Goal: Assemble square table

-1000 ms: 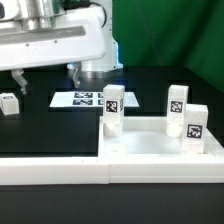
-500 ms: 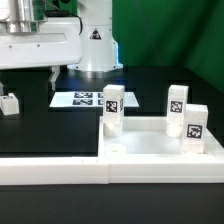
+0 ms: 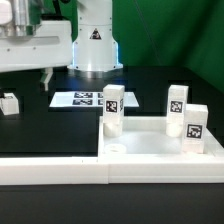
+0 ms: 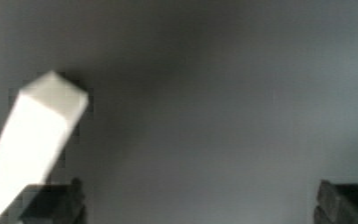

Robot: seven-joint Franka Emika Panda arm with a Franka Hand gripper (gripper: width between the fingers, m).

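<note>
The white square table top (image 3: pixel 150 146) lies at the exterior view's right. Three white tagged legs stand upright on it: one (image 3: pixel 112 110) at its far-left corner, two (image 3: pixel 177 108) (image 3: pixel 195 127) at its right side. A fourth leg (image 3: pixel 10 103) lies loose on the black table at the far left. My gripper (image 3: pixel 20 80) hangs open and empty above that loose leg, with one finger (image 3: pixel 47 79) showing. In the wrist view the gripper (image 4: pixel 201 205) is open, its fingers (image 4: pixel 51 200) wide apart, and the white leg (image 4: pixel 43 130) lies beside one finger, outside the gap.
The marker board (image 3: pixel 85 99) lies flat on the black table in front of the robot's base (image 3: pixel 95 40). A long white border rail (image 3: pixel 50 168) runs along the front edge.
The arm and gripper have moved to the exterior view's left, toward the loose leg. The jaws stay open. The table top and its legs have not moved.
</note>
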